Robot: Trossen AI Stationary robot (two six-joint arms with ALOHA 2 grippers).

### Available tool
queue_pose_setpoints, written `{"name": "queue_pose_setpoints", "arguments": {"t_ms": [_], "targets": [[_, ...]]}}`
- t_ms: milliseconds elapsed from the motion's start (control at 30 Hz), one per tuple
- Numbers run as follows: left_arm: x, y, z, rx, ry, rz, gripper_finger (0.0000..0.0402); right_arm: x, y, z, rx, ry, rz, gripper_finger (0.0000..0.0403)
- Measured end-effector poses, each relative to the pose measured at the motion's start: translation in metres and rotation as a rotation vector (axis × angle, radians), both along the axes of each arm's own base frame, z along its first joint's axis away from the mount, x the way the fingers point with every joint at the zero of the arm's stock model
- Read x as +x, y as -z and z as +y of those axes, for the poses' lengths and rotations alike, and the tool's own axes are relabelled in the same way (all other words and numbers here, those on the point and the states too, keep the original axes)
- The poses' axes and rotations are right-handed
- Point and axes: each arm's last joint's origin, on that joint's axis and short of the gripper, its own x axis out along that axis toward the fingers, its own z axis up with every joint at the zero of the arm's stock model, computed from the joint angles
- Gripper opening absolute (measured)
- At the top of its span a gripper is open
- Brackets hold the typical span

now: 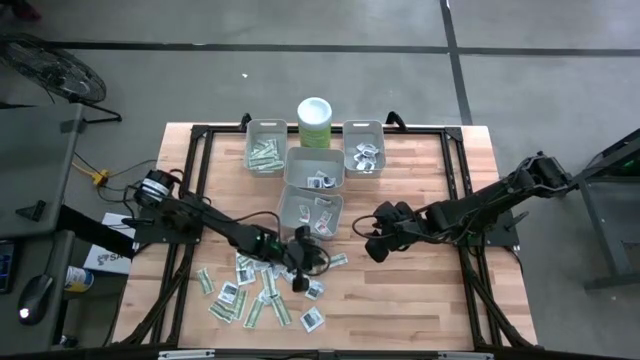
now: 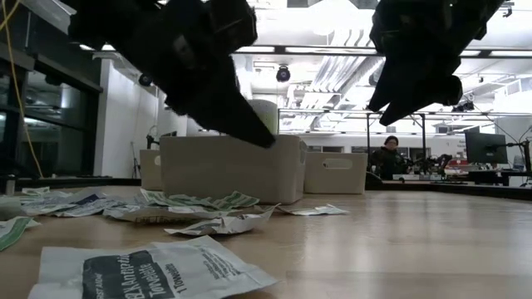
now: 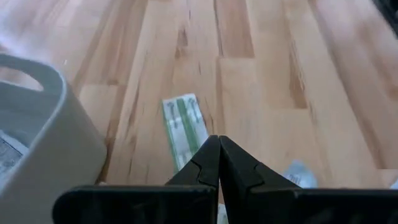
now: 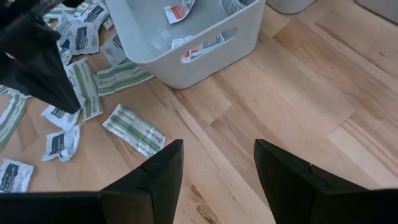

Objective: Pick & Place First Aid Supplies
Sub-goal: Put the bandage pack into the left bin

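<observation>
Left gripper (image 3: pixel 219 144): fingers closed, empty, hovering just above a green-striped strip packet (image 3: pixel 185 129) on the wood beside the nearest grey bin (image 1: pixel 310 211). Open the fingers before descending, then straddle the strip across its narrow width. Right gripper (image 4: pixel 217 163): fingers apart, empty, waiting right of that bin. Remaining packets (image 1: pixel 258 292) lie scattered near the table's front edge.
</observation>
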Motion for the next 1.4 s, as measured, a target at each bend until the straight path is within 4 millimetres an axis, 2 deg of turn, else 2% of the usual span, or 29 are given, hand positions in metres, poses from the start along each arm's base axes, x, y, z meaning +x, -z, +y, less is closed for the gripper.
{"name": "queue_pose_setpoints", "arguments": {"t_ms": [333,467,667,1000,1267,1400], "targets": [[0.031,-0.007,-0.029,0.145,-0.233,0.060,0.0000,-0.001,0.001,0.000,0.011,0.020,0.009,0.0190],[0.035,0.002,-0.031,0.112,-0.272,0.120,0.0000,-0.002,0.001,-0.001,0.009,0.020,0.017,0.0190],[0.033,0.012,-0.032,0.097,-0.336,0.142,0.0000,-0.002,0.002,-0.001,0.005,0.020,0.024,0.0190],[0.031,0.013,-0.036,0.101,-0.291,0.173,0.0000,-0.002,0.002,-0.001,0.004,0.018,0.026,0.0190],[0.031,0.034,-0.038,0.137,-0.283,0.228,0.0000,-0.002,0.001,-0.001,0.004,0.018,0.023,0.0190],[0.031,0.036,-0.038,0.133,-0.276,0.235,0.0000,-0.002,0.001,-0.001,0.011,0.014,0.025,0.0190]]}}
